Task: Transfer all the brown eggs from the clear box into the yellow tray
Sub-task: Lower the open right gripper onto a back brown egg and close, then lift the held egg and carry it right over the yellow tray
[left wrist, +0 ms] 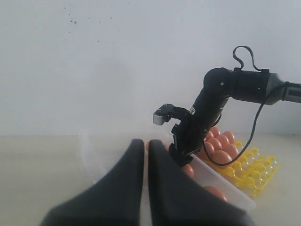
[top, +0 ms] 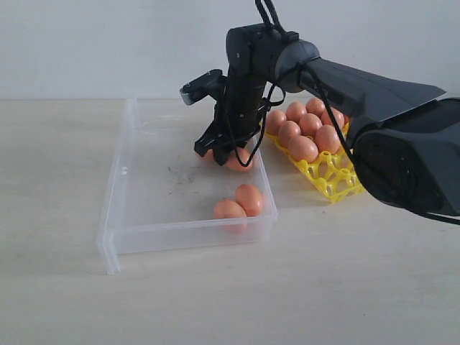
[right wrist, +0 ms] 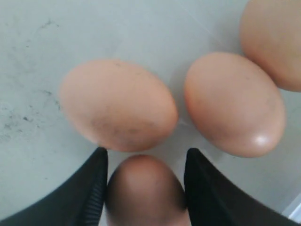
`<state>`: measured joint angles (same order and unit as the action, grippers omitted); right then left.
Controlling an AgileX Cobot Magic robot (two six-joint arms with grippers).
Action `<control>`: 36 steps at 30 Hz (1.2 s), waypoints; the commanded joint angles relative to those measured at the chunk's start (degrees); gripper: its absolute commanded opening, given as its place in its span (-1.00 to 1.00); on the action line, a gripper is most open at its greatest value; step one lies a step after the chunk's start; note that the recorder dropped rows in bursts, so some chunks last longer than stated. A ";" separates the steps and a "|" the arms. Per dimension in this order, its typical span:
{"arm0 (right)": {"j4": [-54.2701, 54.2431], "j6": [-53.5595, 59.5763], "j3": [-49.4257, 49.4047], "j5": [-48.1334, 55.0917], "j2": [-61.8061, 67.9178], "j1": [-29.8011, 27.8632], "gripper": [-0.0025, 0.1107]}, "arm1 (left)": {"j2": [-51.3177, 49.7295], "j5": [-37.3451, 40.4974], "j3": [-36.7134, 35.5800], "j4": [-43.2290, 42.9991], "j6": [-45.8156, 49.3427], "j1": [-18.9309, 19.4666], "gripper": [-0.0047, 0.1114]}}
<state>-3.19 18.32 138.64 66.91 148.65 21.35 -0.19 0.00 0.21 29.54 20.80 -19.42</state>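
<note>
sitting on the floor of the clear box (top: 154, 205), one of the brown eggs (right wrist: 143, 190) lies between the fingers of the right gripper (top: 224, 154); jaws narrow, close at its flanks, firm hold not discernible. box contents: at least four eggs in all, two touching at the near corner. yellow tray (top: 332, 181), just beside the box on the pale table (top: 215, 302): about eight eggs seated, near cups vacant. left gripper (left wrist: 145, 143): pressed shut, empty, well apart from the work. task judged past half; remaining eggs not yet moved.
</note>
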 commanded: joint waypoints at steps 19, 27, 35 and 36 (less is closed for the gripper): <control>-9.89 20.56 -7.27 -14.27 -6.67 -0.12 -0.96 | 0.19 -0.36 -0.21 -0.17 0.22 0.03 -0.85; -21.62 32.56 -39.30 -78.16 -14.94 2.16 -0.96 | 0.19 -0.36 -0.21 -0.17 0.22 0.03 -0.85; 24.41 -31.10 -52.87 -120.91 -15.66 2.61 -0.96 | 0.19 -0.36 -0.21 -0.17 0.22 0.03 -0.85; 24.46 -35.90 -55.50 -129.02 -16.66 1.30 -0.96 | 0.19 -0.36 -0.21 -0.17 0.22 0.03 -0.85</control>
<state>19.76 -10.31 86.01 -51.06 133.89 24.72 -0.19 0.00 0.21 29.54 20.80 -19.42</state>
